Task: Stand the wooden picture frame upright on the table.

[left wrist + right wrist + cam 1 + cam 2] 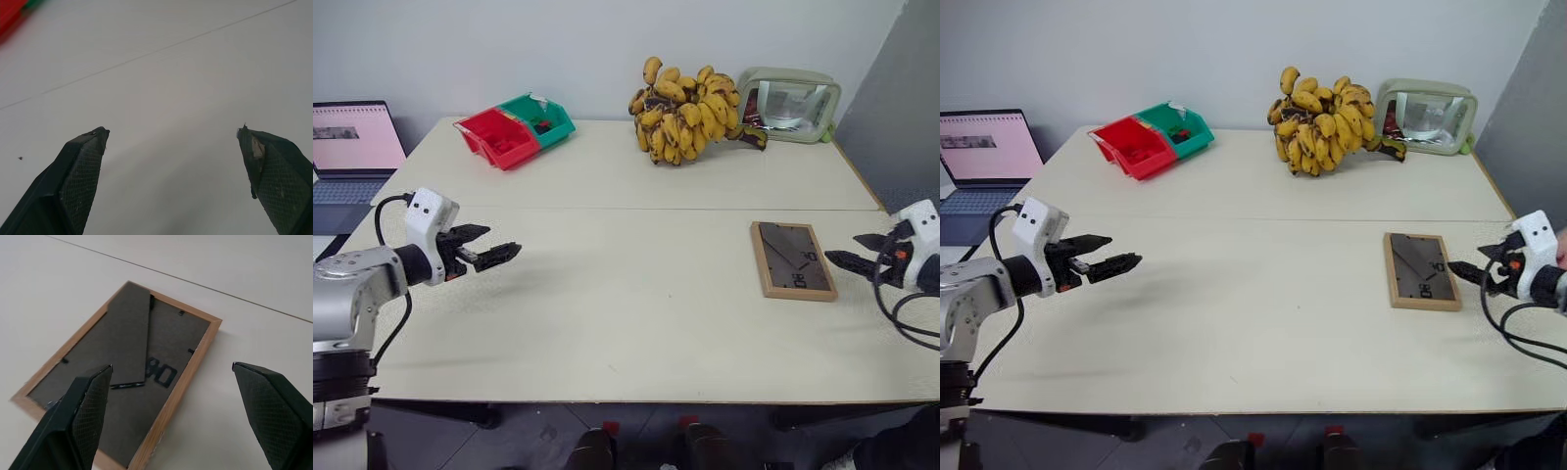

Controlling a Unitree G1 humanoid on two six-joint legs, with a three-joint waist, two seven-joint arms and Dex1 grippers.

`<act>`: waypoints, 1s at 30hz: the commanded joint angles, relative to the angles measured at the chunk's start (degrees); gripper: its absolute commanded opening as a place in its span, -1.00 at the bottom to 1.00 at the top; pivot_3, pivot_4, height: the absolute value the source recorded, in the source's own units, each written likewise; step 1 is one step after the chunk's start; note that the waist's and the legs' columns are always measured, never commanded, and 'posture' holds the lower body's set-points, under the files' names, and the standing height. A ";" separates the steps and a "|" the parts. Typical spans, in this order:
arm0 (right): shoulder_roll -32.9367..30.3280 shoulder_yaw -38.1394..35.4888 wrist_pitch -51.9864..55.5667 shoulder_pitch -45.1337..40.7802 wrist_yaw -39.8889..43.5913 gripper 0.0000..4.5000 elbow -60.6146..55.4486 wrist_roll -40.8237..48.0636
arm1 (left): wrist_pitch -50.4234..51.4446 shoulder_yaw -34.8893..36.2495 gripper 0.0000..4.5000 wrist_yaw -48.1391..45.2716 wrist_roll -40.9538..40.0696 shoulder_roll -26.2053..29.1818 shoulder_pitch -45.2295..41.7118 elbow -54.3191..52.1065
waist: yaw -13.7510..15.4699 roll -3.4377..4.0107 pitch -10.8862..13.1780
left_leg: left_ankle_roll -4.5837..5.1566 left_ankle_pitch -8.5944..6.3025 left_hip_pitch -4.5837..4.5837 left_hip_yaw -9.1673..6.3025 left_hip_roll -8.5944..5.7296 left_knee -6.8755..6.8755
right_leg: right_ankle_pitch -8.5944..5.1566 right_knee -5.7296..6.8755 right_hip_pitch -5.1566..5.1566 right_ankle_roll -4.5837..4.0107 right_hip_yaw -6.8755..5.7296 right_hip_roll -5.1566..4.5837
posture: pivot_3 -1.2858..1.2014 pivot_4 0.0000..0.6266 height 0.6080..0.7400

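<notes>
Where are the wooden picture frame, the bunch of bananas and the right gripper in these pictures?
wooden picture frame (792, 258): left eye view, on its dark back board, lying flat.
bunch of bananas (685, 113): left eye view, middle of the bunch.
right gripper (171, 391): right wrist view, midway between its open fingertips.

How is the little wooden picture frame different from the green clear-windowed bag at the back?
The wooden picture frame lies flat, back side up; the green clear-windowed bag stands at the wall. The frame has square corners and a brown rim; the bag has rounded corners and a pale green rim. The frame looks smaller. Both sit on the table.
</notes>
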 commanded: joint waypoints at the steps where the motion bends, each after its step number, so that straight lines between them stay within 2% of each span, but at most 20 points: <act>1: -1.94 -0.14 0.28 -1.35 3.45 0.84 1.11 1.40 | 0.24 1.54 1.00 -1.63 -1.22 1.96 -0.78 -2.04 | -0.06 0.00 0.00 | 0.00 0.00 0.00 0.00 0.00 0.00 | 0.00 0.00 0.00 0.00 -0.01 0.00 | 0.03 -0.52 1.00; 12: 0.67 -1.12 -1.49 -0.68 -1.63 0.84 1.54 0.59 | -1.66 2.03 1.00 4.16 0.11 -0.55 -0.70 -2.10 | -0.06 0.00 0.00 | 0.00 0.00 0.00 0.00 0.01 0.02 | 0.00 0.01 0.02 0.00 0.01 -0.04 | 0.03 -0.52 1.00; 28: 1.46 -1.17 -4.05 -0.88 -5.04 0.84 2.97 -0.25 | -1.81 1.58 1.00 5.16 -0.26 -1.95 -1.20 -2.40 | -0.06 0.00 0.00 | 0.00 0.00 0.00 0.00 0.00 0.02 | 0.01 0.02 0.02 0.00 0.01 -0.04 | 0.03 -0.52 1.00; 30: 1.44 -1.23 -4.81 -1.59 -5.55 0.67 4.47 -0.60 | -1.59 1.70 1.00 5.03 -0.80 -2.44 -1.54 -2.35 | -0.06 0.00 0.00 | 0.00 0.00 0.00 0.00 0.01 0.02 | 0.01 0.02 0.02 0.00 0.01 -0.04 | 0.03 -0.52 1.00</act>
